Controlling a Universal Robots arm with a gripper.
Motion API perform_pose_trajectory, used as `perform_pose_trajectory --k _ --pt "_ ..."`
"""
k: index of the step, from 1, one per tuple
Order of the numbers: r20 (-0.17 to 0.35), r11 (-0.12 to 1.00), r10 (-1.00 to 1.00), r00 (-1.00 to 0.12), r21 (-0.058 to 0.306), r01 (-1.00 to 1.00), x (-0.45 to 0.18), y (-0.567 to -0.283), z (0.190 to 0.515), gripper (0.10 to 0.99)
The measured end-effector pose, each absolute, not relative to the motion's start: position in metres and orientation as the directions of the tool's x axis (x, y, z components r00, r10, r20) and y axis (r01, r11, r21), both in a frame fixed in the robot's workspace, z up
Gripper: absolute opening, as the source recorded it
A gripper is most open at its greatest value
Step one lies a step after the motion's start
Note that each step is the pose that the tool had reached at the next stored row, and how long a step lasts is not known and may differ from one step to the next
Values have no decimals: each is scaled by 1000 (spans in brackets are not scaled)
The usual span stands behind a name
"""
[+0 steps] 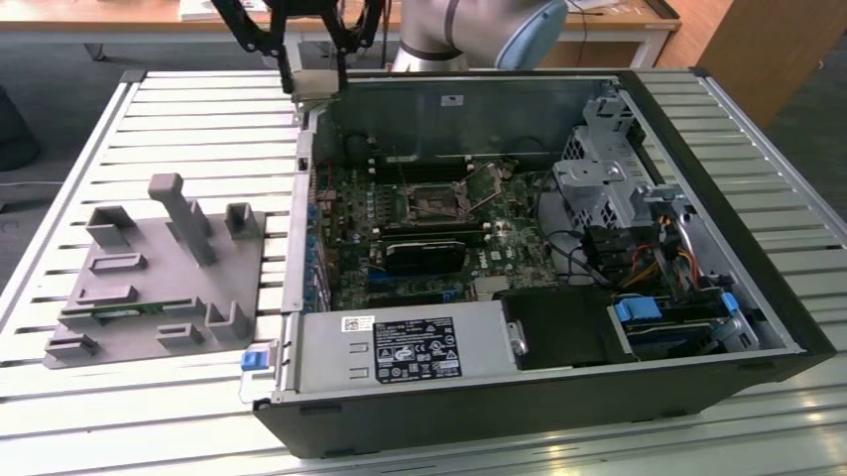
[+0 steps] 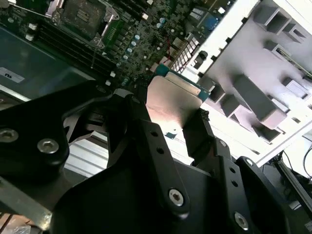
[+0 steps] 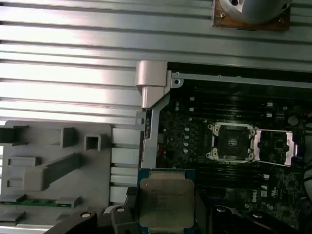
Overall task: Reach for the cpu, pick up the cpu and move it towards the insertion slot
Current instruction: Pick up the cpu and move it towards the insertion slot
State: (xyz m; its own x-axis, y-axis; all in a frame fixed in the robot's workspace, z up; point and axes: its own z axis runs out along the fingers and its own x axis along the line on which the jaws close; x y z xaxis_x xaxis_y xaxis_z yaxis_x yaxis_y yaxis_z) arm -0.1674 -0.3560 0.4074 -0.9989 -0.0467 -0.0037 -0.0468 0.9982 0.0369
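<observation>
Silvery metal is seen on the top of the cpu [image 3: 165, 202], which is clamped between the black fingers [image 2: 202, 134] of the gripper [image 1: 313, 84]; its lower edge is cut off in the first wrist view, and in the second wrist view only its pale underside [image 2: 173, 105] is seen. In the exterior view the gripper is raised above the far corner of the open computer case [image 1: 741, 297] toward the exterior view's left, and its upper part is cut off. The insertion slot [image 1: 430, 201] lies uncovered on the motherboard [image 1: 510, 253], well apart from the chip, with its metal frame folded open beside it in the first wrist view [image 3: 233, 142]. The case rests on a slatted aluminium table [image 1: 198, 129], beside a grey parts fixture [image 1: 159, 278] holding a green memory strip [image 1: 119, 315]. Wooden furniture [image 1: 741, 40] is seen behind the table. Open slats are left between fixture and case.
</observation>
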Motion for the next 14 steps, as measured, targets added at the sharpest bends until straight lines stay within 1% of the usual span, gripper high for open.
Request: perform_pose_trajectory --k 14 --pt "-4 998 -45 -999 37 -45 -117 -350 403 541"
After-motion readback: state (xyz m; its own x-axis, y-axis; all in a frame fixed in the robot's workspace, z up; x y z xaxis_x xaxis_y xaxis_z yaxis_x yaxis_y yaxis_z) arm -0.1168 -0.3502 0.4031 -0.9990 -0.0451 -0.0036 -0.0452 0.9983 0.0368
